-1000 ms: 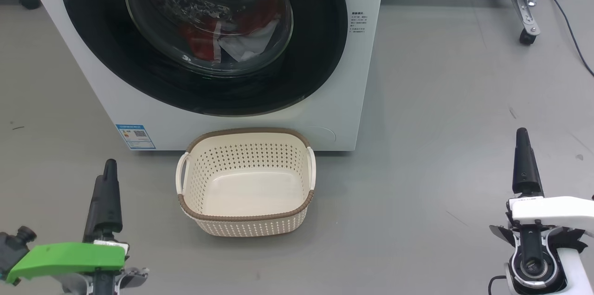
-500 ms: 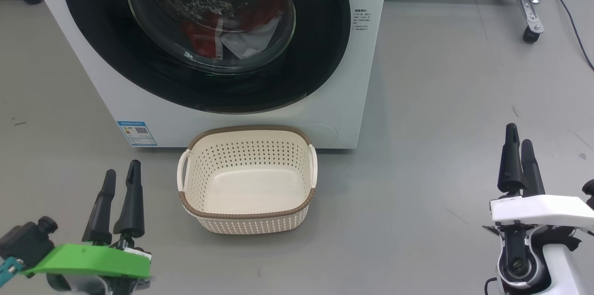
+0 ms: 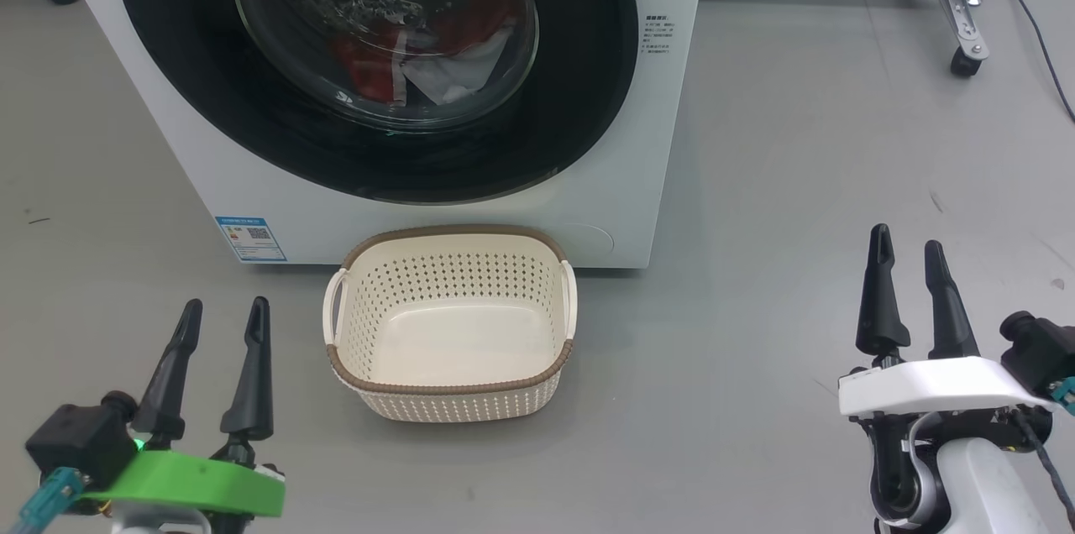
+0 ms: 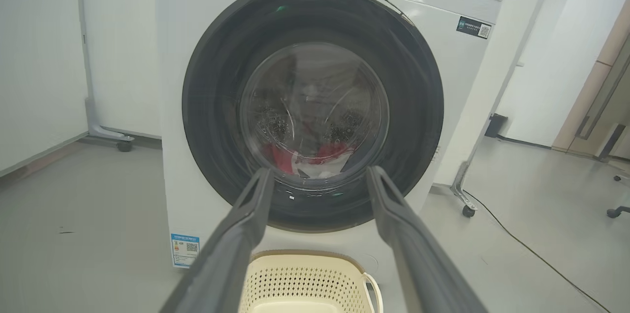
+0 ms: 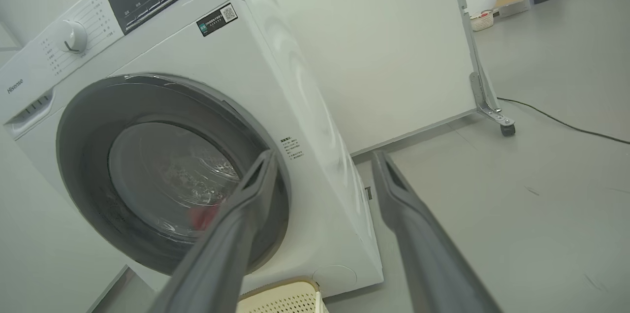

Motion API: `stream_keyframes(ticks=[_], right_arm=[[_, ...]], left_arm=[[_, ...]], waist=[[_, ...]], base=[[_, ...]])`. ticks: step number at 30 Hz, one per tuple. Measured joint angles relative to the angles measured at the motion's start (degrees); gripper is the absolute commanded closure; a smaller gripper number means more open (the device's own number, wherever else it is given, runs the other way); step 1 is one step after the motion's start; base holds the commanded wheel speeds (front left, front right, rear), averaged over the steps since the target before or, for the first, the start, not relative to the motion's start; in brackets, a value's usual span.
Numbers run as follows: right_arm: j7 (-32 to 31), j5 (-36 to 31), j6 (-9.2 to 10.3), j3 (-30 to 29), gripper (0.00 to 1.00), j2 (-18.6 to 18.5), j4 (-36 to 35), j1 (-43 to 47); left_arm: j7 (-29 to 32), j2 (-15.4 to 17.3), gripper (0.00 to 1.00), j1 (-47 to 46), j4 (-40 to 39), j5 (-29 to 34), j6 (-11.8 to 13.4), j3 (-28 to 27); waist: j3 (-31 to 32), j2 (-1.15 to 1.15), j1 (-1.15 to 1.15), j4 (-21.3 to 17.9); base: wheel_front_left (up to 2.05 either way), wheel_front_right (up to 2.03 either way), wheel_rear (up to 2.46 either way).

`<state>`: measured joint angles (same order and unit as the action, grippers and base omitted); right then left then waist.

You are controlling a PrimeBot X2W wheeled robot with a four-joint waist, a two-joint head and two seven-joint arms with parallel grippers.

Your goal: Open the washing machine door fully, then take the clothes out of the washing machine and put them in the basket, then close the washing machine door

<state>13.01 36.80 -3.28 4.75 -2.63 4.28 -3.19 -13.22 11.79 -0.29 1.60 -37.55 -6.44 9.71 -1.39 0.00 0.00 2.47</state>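
Observation:
The white washing machine (image 3: 638, 173) stands ahead with its black-framed round door (image 3: 571, 97) shut flat against the front. Through the glass bowl I see the red and white clothes (image 3: 420, 64) lying in the drum; they also appear as clothes (image 4: 315, 158) in the left wrist view. The cream basket (image 3: 449, 387) sits on the floor right in front of the machine, with nothing in it. My left gripper (image 3: 222, 316) hovers open at the lower left, left of the basket. My right gripper (image 3: 905, 253) stands open at the lower right, well apart from the machine.
Grey floor (image 3: 798, 181) spreads to the right of the machine. A metal frame leg on a caster (image 3: 966, 60) and a black cable (image 3: 1033, 22) lie at the far right. A blue label (image 3: 250, 238) marks the machine's lower left front.
Both wrists have rolled, so each gripper now shows its two spread fingers side by side instead of edge-on. The right gripper has shifted left. The head view has shifted slightly.

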Motion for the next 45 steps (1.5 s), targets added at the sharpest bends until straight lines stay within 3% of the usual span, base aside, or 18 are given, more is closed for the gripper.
stream_keyframes(ticks=[13, 25, 45], right_arm=[[1.19, -9.85, 2.44, 3.32, 0.0, -0.15, 3.88, -1.01], [1.16, -11.8, 4.95, 4.74, 0.0, -0.29, 10.31, -1.0], [1.08, -12.25, 5.47, 5.99, 0.0, -0.26, 14.8, -2.3]], left_arm=[[-1.22, -0.85, 0.0, 0.0, 1.63, 12.36, 0.12, 2.78], [-1.22, -3.11, 0.0, 0.43, 7.02, 14.6, 0.18, 3.15], [-1.22, -5.3, 0.0, 0.7, 11.23, 15.99, 0.16, 2.52]], waist=[[-0.15, 0.0, 0.0, 0.24], [-0.07, 0.0, 0.0, 0.03], [0.69, 0.0, 0.0, -0.34]], base=[[0.0, 0.0, 0.0], [0.0, 0.0, 0.0], [0.0, 0.0, 0.0]])
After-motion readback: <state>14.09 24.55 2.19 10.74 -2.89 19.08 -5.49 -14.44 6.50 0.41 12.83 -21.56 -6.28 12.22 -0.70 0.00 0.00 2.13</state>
